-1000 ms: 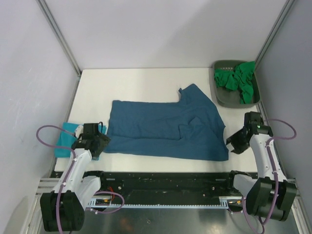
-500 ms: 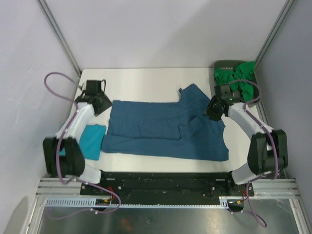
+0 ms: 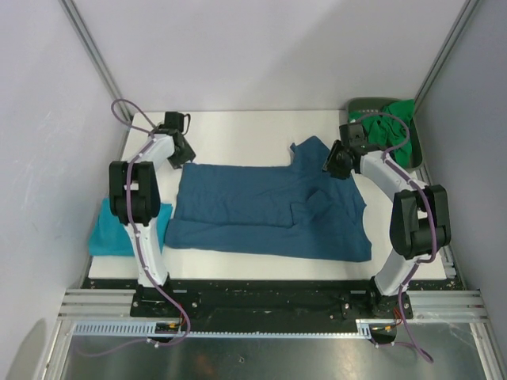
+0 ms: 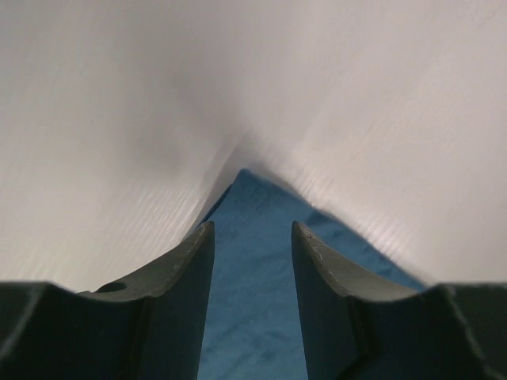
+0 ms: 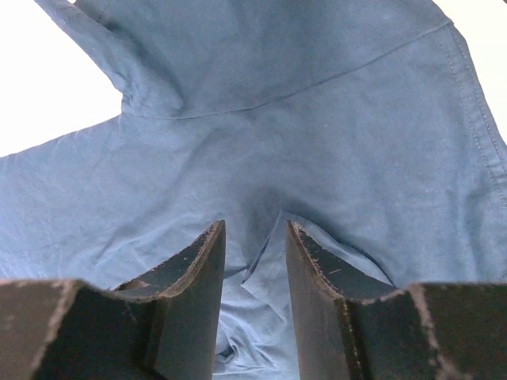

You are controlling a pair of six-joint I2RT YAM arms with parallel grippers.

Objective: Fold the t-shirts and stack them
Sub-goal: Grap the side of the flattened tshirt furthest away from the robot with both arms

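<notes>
Shirt: dark blue t-shirt (image 3: 261,210), flat mid-table (image 3: 238,131); likely soft, light, limp.
Left gripper (image 4: 252,229): half open astride far-left corner, nothing held.
Right gripper (image 5: 255,226): half open over far-right shoulder pucker.
Hold: probably those 2 far corners.

White table (image 3: 238,133). Pale grey walls (image 3: 261,47) on three sides. Shiny metal posts (image 3: 95,59) in back corners. Soft even light.

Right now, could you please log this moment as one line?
left gripper: astride blue t-shirt far-left corner | right gripper: astride puckered cloth near sleeve
</notes>
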